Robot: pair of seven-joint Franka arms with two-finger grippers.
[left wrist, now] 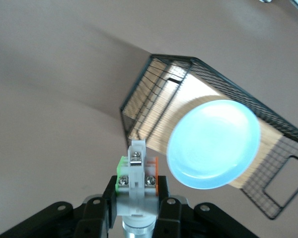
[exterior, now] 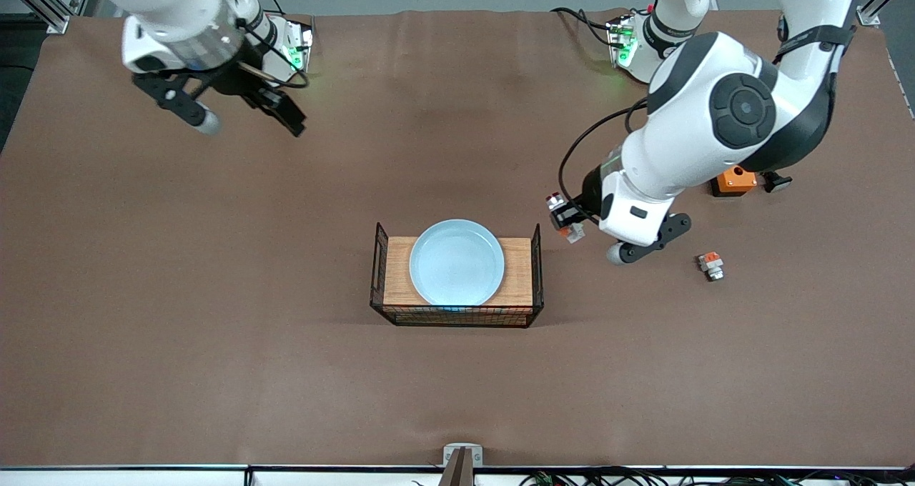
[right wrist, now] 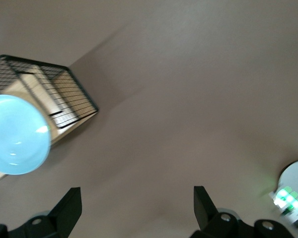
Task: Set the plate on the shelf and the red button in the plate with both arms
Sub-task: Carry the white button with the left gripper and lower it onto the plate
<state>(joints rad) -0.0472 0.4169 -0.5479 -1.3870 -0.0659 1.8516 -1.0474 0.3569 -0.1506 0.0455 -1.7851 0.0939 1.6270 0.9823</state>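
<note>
The round pale blue plate (exterior: 457, 262) already rests on the wooden-topped wire basket (exterior: 521, 286). The left gripper (left wrist: 135, 206) clamps the small white-and-orange red button (left wrist: 135, 183) just beside the basket (keep it level over the plate). The right gripper (right wrist: 137, 208) is moving, spread wide.

I saw the scene evenly and brightly lit from above. On the table (exterior: 214, 293) the shadows were soft and faint; the darkest ones lay just beside the basket (exterior: 456, 314), at its short ends. The plate (exterior: 457, 262) in the basket had only a mild sheen in the front view, but in the left wrist view it was washed out with glare, though its rim was clear. Green indicator lights glowed far from the basket, near the arm bases. The left wrist view was sharp on the red button (left wrist: 136, 181).
</note>
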